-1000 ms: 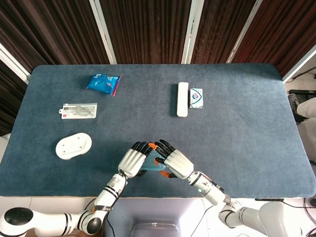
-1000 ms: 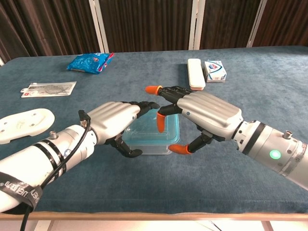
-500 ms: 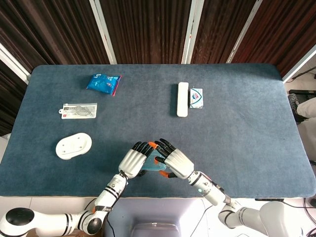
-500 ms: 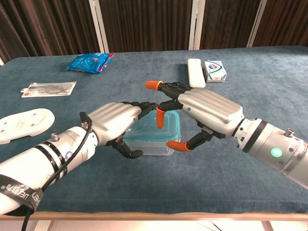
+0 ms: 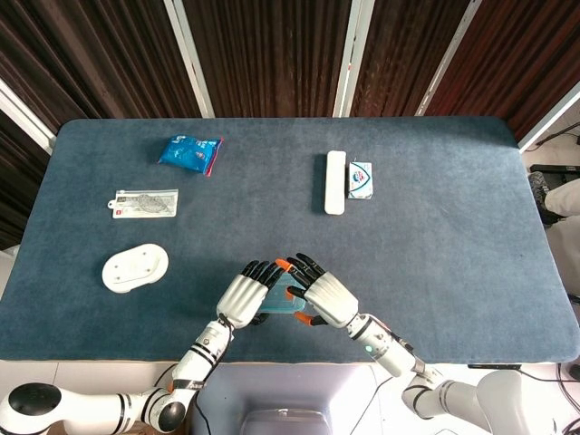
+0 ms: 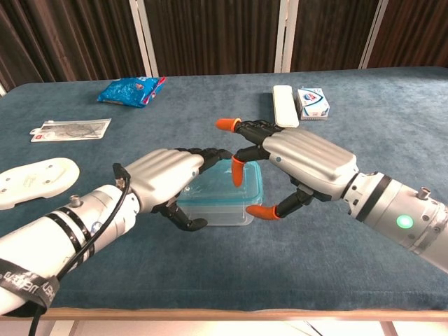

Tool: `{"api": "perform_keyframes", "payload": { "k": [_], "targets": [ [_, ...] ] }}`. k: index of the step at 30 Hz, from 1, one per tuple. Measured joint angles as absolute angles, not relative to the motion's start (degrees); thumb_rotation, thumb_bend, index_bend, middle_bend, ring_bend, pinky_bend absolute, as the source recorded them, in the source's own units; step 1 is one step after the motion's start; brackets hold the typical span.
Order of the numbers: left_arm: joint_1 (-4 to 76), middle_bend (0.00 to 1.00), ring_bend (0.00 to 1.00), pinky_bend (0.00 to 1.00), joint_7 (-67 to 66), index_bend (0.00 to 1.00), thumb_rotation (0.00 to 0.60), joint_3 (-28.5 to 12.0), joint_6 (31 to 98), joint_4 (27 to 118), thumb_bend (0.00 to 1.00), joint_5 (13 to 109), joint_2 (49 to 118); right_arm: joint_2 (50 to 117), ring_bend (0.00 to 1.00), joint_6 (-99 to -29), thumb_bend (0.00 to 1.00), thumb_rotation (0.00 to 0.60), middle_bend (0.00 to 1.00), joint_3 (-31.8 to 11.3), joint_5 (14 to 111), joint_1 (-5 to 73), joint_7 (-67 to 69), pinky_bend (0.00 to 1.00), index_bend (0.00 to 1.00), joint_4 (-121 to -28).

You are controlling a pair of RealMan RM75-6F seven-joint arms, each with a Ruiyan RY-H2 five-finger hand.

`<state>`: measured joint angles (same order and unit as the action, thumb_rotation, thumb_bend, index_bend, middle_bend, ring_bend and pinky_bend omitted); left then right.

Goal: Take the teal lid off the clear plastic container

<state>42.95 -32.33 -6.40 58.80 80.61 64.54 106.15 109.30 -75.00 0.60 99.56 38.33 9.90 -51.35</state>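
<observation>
Teal lid (image 6: 225, 183) sits on the clear plastic container (image 6: 213, 211), left hand (image 6: 166, 175) grasping the container, right hand (image 6: 297, 165) at the lid's right edge.

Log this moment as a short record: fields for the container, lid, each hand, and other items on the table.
container: clear plastic container, near table edge, upright
lid: teal lid, still seated on the container
left hand: left hand grips the container's left side
right hand: right hand at the lid's right edge, orange fingertips spread, no clear grip
other items: blue snack bag, white oval case, white bar
</observation>
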Motion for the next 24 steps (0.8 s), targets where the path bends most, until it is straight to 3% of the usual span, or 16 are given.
{"api": "perform_keyframes", "payload": {
  "k": [24],
  "targets": [
    [42.5, 0.33, 0.28, 0.28, -32.5, 0.0, 0.6, -5.9, 58.1, 81.1, 0.28, 65.6, 105.9, 109.6, 0.0, -77.1, 0.47, 0.6, 0.07, -0.6, 99.0, 38.8, 11.3, 0.0, 0.63, -50.0]
  ]
}}
